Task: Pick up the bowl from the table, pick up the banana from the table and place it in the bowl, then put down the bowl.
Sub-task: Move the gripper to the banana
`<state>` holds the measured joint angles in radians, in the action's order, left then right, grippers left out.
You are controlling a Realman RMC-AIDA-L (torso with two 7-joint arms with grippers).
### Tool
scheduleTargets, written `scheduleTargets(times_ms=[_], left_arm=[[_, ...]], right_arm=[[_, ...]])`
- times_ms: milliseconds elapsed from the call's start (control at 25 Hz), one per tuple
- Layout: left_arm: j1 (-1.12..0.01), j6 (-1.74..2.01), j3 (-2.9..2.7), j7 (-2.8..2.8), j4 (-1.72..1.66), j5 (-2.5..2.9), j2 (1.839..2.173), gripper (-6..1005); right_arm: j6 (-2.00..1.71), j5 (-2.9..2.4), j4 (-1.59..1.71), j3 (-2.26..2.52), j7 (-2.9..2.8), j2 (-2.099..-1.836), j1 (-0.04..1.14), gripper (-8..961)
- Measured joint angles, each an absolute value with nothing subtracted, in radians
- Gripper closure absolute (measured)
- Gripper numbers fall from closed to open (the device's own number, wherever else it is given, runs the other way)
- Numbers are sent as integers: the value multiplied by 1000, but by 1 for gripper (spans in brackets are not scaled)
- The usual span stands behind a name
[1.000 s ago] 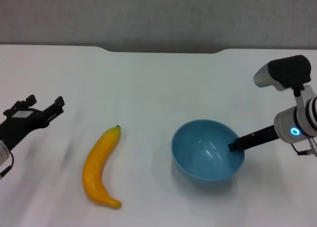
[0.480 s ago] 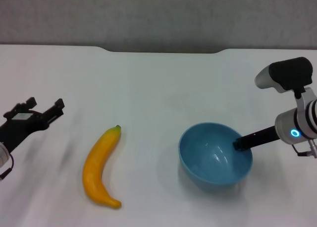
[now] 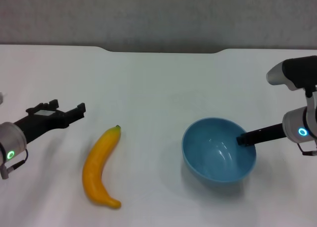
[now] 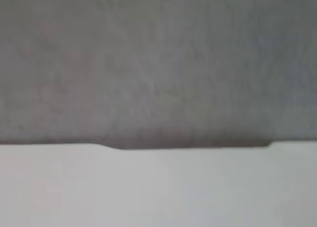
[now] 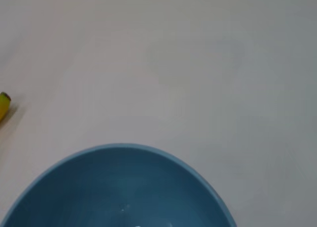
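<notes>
Beside banana [image 3: 99, 168], left end effector [image 3: 67, 113], well apart from bowl [image 3: 218, 149]

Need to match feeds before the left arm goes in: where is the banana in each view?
Head view: banana lying left of centre on the table, between left gripper and bowl.
Left wrist view: not visible.
Right wrist view: only its tip at the edge.
Shared landmark: the bowl.
</notes>
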<state>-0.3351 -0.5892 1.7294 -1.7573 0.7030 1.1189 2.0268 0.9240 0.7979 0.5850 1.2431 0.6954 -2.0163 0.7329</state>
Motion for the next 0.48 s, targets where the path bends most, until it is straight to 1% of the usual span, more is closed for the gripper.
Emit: scheduleTargets(times_ms=[240,400,440,480], left_arm=[[-276,-473,1641,-1343,921,1462,2028,119],[-253,-488,1633,-949,1058,1836,2028,119],[-253,-536,1632,-737,1118,2055,2030,119],[-253,-536,1632,-737,1118,2055,2030,119]], right_arm=[[931,800,607,1237,695,-2016,723,924],[967,801,694,1234,680,-2015,680,924],[972,801,720,1236,672,-2016,668,924],[975,801,747,1239,665,-2016,655,924]])
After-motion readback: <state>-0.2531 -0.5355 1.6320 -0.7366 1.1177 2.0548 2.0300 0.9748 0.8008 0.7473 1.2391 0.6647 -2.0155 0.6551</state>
